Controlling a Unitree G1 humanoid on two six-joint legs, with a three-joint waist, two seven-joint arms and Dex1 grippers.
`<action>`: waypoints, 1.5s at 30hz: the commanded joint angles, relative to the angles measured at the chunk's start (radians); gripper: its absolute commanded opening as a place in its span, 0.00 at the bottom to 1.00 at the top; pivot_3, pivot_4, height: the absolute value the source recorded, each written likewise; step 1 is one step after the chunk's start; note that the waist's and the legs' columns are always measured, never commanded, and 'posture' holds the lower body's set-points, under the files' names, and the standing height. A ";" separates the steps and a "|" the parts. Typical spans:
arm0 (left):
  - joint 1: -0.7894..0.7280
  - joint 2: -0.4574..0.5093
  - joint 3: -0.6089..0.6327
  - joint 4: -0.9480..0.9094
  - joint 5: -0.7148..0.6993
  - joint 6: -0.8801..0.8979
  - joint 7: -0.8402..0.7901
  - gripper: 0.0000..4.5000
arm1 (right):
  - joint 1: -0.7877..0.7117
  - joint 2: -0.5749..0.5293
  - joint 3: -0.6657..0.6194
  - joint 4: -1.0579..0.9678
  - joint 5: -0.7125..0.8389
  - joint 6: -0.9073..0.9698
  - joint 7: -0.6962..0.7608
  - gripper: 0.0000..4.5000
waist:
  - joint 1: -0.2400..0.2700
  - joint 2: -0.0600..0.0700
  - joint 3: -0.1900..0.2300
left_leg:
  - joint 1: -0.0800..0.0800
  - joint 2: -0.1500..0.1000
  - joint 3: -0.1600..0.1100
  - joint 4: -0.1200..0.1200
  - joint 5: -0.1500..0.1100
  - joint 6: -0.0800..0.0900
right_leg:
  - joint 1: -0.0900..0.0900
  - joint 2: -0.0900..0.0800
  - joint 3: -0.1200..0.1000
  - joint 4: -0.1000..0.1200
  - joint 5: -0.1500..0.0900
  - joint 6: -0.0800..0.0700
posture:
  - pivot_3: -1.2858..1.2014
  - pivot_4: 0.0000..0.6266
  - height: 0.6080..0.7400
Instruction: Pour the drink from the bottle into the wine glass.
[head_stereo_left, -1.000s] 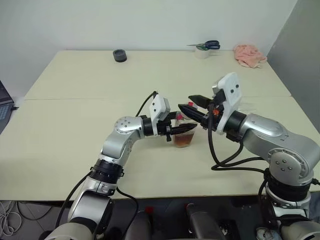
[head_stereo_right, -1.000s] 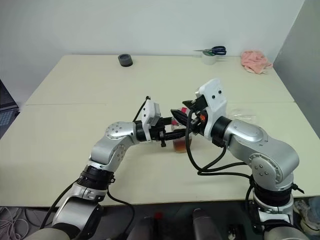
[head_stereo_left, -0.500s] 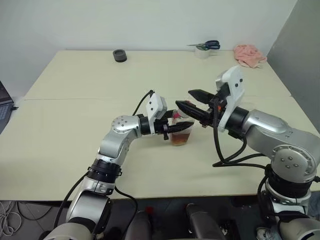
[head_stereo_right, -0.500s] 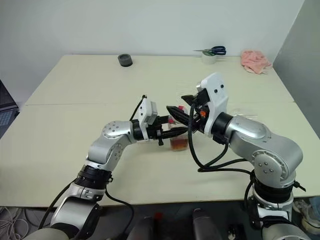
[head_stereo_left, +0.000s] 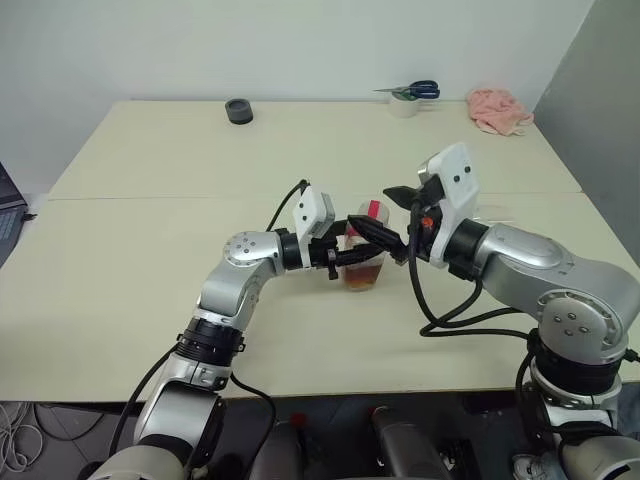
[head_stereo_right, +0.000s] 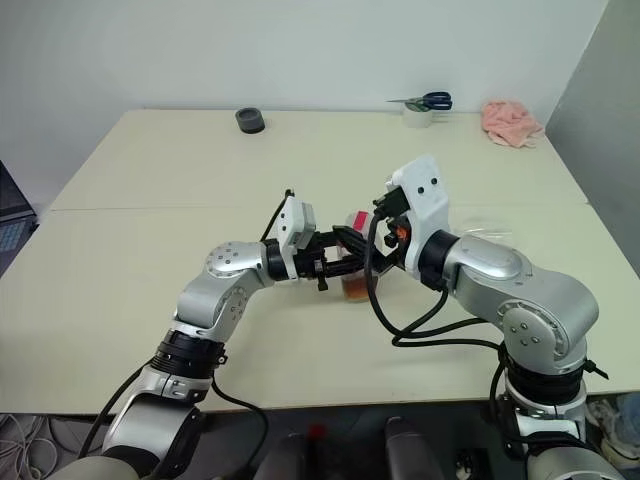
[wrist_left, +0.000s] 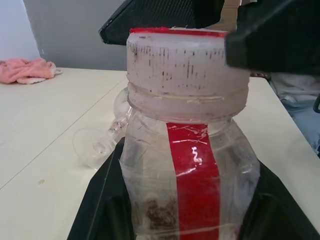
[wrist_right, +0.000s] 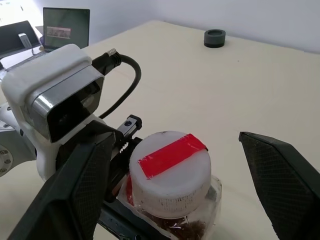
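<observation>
You are looking at a big cream table by a white wall. At the far edge, a pink cloth lies at 1 o'clock, scissors at 12, a black ring at 11. In the middle, your left gripper is clamped on the bottle. Your right gripper is spread wide around its cap. The wine glass lies on its side to the right of the bottle.

A pale cream table has a seam running across it from side to side. Near its far edge sits a small dark round ring-shaped object. Further along that edge, blue-handled scissors lie on top of a low white roll. A crumpled pink cloth lies in the far right corner. An open laptop stands beyond the table's left side.
</observation>
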 joint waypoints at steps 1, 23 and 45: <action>-0.030 0.003 0.032 -0.024 -0.007 -0.030 0.005 0.40 | -0.012 0.008 -0.009 -0.015 -0.003 -0.015 -0.004 0.72 | 0.000 0.000 0.000 | 0.000 0.000 0.000 0.000 0.000 0.000 | 0.000 0.000 0.000 0.000 0.000 0.000 | 0.52 0.24 1.00; -0.060 -0.002 0.032 -0.009 -0.014 -0.017 -0.007 0.40 | -0.140 -0.303 0.226 0.654 -0.215 -0.702 1.134 0.40 | -0.012 0.001 0.001 | 0.002 0.000 0.002 -0.001 0.000 0.001 | 0.000 0.001 0.002 0.000 0.001 0.001 | 0.52 0.24 1.00; -0.050 -0.004 0.046 -0.003 -0.001 -0.021 -0.003 0.40 | -0.106 -0.170 0.090 0.356 -0.185 -0.441 0.683 1.00 | -0.001 0.001 0.002 | 0.000 -0.001 0.000 0.001 0.000 0.000 | 0.000 -0.001 0.000 0.000 0.000 0.001 | 0.52 0.24 1.00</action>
